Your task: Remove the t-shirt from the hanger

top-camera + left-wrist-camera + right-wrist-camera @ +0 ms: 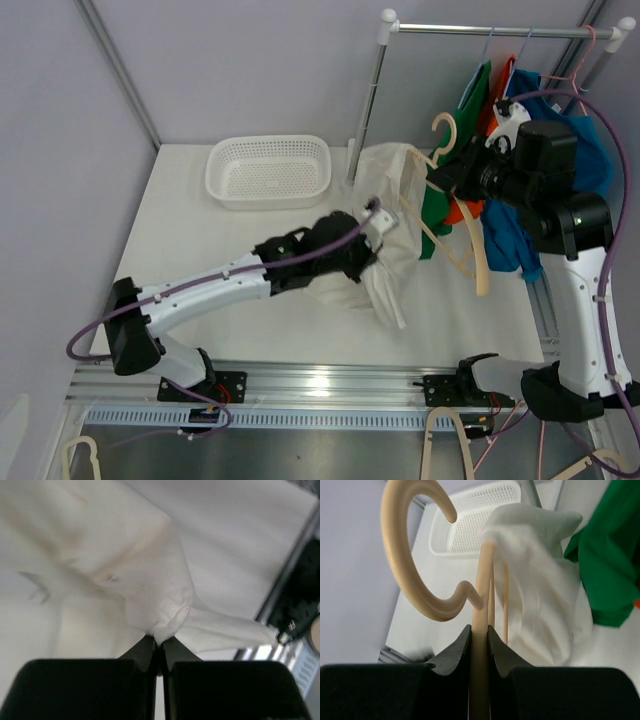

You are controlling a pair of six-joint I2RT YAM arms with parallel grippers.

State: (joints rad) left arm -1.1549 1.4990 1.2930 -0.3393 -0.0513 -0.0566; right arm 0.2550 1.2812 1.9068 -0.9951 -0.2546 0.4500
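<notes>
Fingers on our left arm [146,649] are pressed together on a bunched fold of the white t-shirt [150,590], pinching the cloth right at their tips. Our right fingers [461,641] are clamped on the stem of the cream wooden hanger [402,565] just below its hook, which curls up and to the left in the right wrist view. From above, we see the t-shirt [395,240] running from the hanger [481,270] down to the bench [200,220]. Its upper part is draped over one hanger arm beside the rack's upright post [368,110], and its lower part trails onto the bench by our left wrist. The other hanger arm is bare and slants toward the near right. A green garment [435,215] hangs just beside the t-shirt, with blue garments [510,245] behind our right arm under the rail [480,30]. A white mesh basket [268,170] sits at the far side of the bench, apart from the t-shirt.
</notes>
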